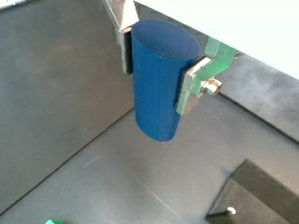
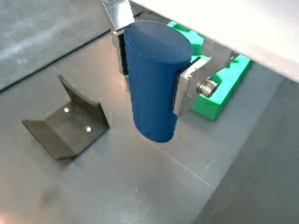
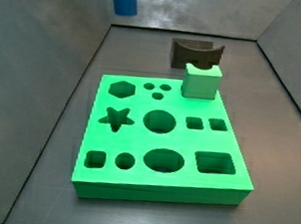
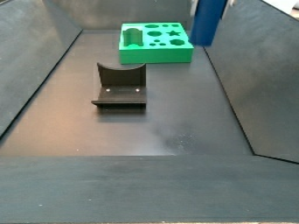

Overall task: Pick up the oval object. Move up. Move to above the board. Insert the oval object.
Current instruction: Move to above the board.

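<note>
Gripper (image 2: 149, 66) jaws are clamped on the oval object (image 2: 155, 83), lifted clear of the floor — the move-up step, I judge. Next: carry it over the board (image 3: 164, 135) beyond, above its oval hole.

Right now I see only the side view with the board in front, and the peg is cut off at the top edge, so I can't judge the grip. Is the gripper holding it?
Observer: Yes. In both wrist views the gripper is shut on the peg, one finger on each side.
Operator: What lies under the peg?
Observer: Bare floor. In a wrist view the board sits off to the side, behind a finger.
</note>
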Tool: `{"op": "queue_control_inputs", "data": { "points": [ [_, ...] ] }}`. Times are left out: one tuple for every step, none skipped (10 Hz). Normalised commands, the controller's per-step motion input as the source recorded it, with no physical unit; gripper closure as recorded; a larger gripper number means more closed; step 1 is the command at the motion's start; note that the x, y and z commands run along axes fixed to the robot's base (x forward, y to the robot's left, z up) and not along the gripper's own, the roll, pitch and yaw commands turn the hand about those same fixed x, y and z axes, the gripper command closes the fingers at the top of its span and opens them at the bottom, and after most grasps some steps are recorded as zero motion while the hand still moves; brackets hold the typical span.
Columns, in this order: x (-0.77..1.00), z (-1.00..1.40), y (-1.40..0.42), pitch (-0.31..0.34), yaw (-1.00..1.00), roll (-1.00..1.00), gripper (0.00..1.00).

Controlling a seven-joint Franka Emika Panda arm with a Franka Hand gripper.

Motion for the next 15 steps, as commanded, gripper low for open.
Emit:
{"op": "queue_control_inputs", "data": {
  "points": [
    [0.14, 1.00, -0.08, 0.083, 0.03, 0.10, 1.00],
    [0.13, 1.00, -0.08, 0.079, 0.03, 0.10, 1.00],
    [0.12, 1.00, -0.08, 0.082, 0.03, 0.09, 1.00],
    [0.12, 1.00, -0.07, 0.082, 0.03, 0.09, 1.00],
    [0.10, 1.00, -0.07, 0.082, 0.03, 0.08, 1.00],
    [0.10, 1.00, -0.07, 0.079, 0.03, 0.08, 1.00],
    [0.09, 1.00, -0.06, 0.080, 0.03, 0.07, 1.00],
    [0.07, 1.00, -0.05, 0.081, 0.03, 0.07, 1.00],
    [0.06, 1.00, -0.05, 0.080, 0.03, 0.06, 1.00],
    [0.05, 0.95, -0.05, 0.078, 0.03, 0.06, 1.00],
    [0.03, 0.79, -0.04, 0.078, 0.03, 0.05, 1.00],
    [0.02, 0.58, -0.03, 0.079, 0.03, 0.04, 1.00],
    [0.01, 0.42, -0.02, 0.079, 0.03, 0.04, 1.00],
    [0.01, 0.21, -0.02, 0.081, 0.03, 0.04, 1.00],
    [0.27, -0.19, -1.00, 0.607, 0.06, -0.04, 1.00]
  ]
}}
